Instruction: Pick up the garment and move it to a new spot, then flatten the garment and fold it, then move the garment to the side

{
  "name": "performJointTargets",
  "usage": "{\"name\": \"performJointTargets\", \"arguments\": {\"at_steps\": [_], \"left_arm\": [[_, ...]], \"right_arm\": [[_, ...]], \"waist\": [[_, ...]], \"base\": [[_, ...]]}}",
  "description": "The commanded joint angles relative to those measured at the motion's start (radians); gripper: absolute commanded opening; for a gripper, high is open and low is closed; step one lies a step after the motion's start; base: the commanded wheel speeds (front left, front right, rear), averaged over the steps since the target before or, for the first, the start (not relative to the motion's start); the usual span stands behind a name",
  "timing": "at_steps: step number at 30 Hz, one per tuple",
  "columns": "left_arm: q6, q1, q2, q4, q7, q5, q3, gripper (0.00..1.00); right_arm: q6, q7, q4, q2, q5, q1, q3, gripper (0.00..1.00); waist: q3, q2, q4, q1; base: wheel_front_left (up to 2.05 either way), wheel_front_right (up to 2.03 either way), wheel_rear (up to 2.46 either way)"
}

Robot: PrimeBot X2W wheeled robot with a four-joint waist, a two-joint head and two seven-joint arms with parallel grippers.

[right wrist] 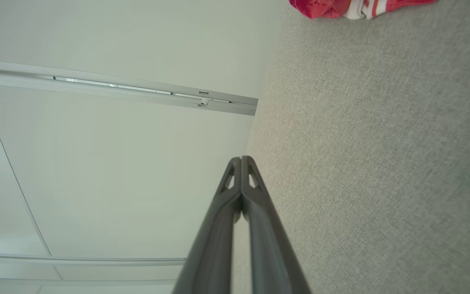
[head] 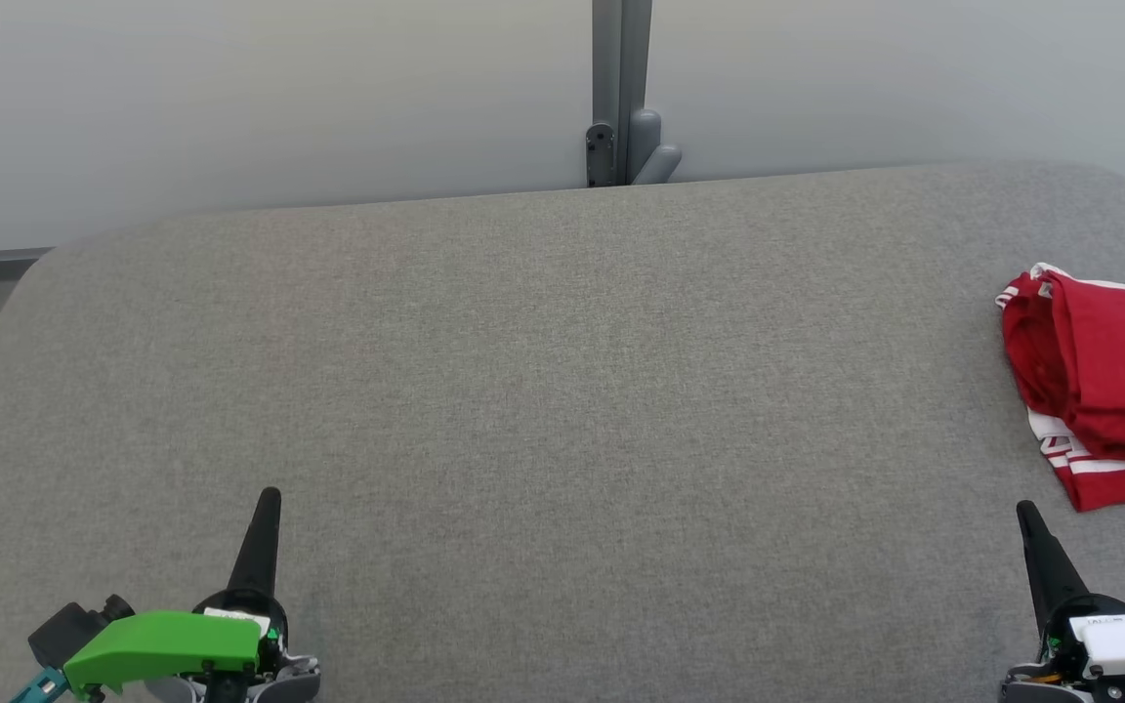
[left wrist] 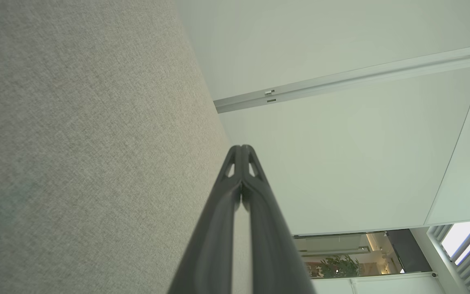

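The grey table [head: 523, 391] spans most of the head view. The garment [head: 1100, 381], red with white stripes, lies folded in layers at the middle right edge of the frame and is cut off there, so its full extent cannot be told.

What shows runs roughly top to bottom of the frame, leaning toward the lower right. A white-trimmed opening sits at its upper left and a striped band at its lower end. Which end is collar or hem is, I think, not readable in this folded bundle.

The right gripper [head: 1026, 513], lower right, sits near the garment's lower end. The left gripper [head: 270, 498], lower left, is well apart from it. Both have their fingers pressed together and hold nothing.

Risks from here:
- A pinch may catch only the top layer, so the bundle trails or drops.
- A pull toward the right could drag cloth off the table.
- The left arm has a long reach, which may leave the lift one-handed and lopsided.
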Motion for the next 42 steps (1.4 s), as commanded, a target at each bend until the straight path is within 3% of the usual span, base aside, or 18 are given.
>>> {"name": "performJointTargets", "arguments": {"at_steps": [1,24,42], "left_arm": [[-0.008,-0.023,0.001,-0.002,0.006,-0.020,0.006,0.00],[-0.027,-0.042,-0.001,0.006,0.050,-0.189,0.025,0.00],[-0.028,-0.043,-0.003,0.007,0.057,-0.203,0.027,0.00]], "right_arm": [[0.000,0.009,-0.007,-0.002,0.026,-0.014,-0.006,0.00],[0.000,0.060,-0.006,0.001,0.203,-0.021,-0.029,0.00],[0.000,0.066,-0.005,0.002,0.217,-0.022,-0.033,0.00]], "waist": [[0.001,-0.0001,-0.001,0.0000],[0.008,-0.0001,-0.015,0.0000],[0.009,-0.0001,-0.017,0.0000]], "base": [[0.00,0.00,0.00],[0.00,0.00,0.00],[0.00,0.00,0.00]]}}
